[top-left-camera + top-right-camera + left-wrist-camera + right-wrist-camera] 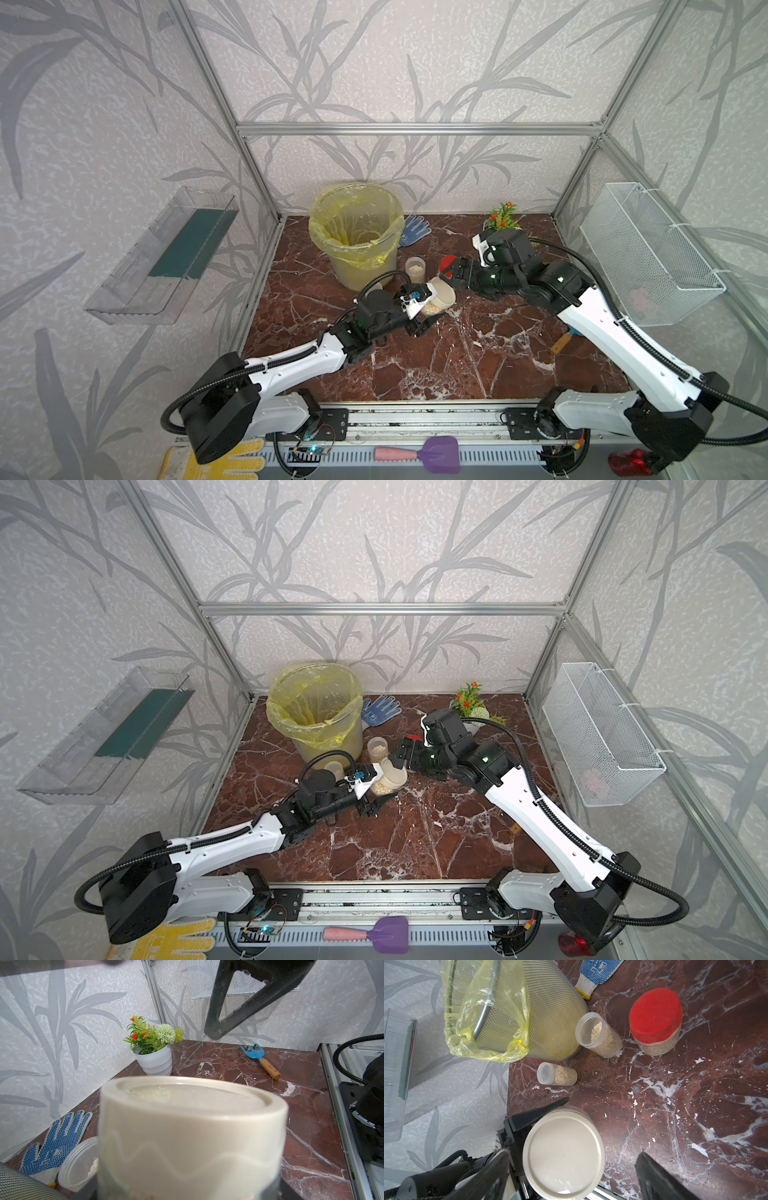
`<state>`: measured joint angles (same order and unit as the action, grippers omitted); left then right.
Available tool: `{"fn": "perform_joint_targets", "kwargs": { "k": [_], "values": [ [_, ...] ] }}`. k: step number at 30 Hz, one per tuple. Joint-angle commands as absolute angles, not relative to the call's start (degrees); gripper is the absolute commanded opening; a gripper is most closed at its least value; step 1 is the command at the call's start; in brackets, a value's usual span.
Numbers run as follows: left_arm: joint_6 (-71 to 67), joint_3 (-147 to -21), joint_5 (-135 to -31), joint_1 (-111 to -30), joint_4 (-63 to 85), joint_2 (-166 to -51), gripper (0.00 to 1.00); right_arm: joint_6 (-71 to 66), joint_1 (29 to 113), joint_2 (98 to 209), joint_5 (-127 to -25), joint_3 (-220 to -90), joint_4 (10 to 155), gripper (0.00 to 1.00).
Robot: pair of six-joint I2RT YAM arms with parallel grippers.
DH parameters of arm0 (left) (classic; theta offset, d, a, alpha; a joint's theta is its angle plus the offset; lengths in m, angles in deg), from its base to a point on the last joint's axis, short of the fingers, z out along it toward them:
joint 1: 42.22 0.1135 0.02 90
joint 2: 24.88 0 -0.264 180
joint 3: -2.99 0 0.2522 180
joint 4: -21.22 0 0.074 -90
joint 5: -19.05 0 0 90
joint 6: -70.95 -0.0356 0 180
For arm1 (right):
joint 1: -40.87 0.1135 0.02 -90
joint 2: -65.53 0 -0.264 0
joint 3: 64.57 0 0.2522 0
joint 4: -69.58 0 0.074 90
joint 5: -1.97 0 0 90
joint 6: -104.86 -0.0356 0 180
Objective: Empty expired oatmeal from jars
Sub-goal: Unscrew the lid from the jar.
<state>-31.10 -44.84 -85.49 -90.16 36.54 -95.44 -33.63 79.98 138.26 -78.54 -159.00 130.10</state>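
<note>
Close against the left wrist lens, blurred: squat wide clear jar with a beige lid [193, 1118]. From the right wrist: right gripper [574, 1152] spread wide, astride that lid (no contact visible); taller slim clear jar [600, 1035], shorter slim clear jar [557, 1074] and red-capped clear jar [655, 1020], all holding pale oatmeal flakes [605, 1041], beside yellow-lined mesh bucket [550, 1022]. In both top views: left gripper [430, 309] clamped on the squat jar, tilted, lid towards the right gripper.
</note>
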Motion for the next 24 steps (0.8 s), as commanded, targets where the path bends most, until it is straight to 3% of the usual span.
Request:
{"fn": "perform_joint_targets", "kwargs": {
  "k": [1,10,24],
  "values": [
    [-32.77,-45.14,-85.13,-90.30,40.15,-93.52,0.00,-34.01,81.03,139.95,-78.43,-160.86,132.52,0.99],
    [-32.89,-44.78,-85.44,-90.31,40.17,-92.62,0.00,-32.96,82.61,142.22,-77.78,-161.16,132.34,1.00],
    [-33.20,-44.87,-85.05,-90.37,39.74,-92.47,0.00,-32.54,83.50,143.88,-73.50,-160.99,131.24,0.91]
  ]
}}
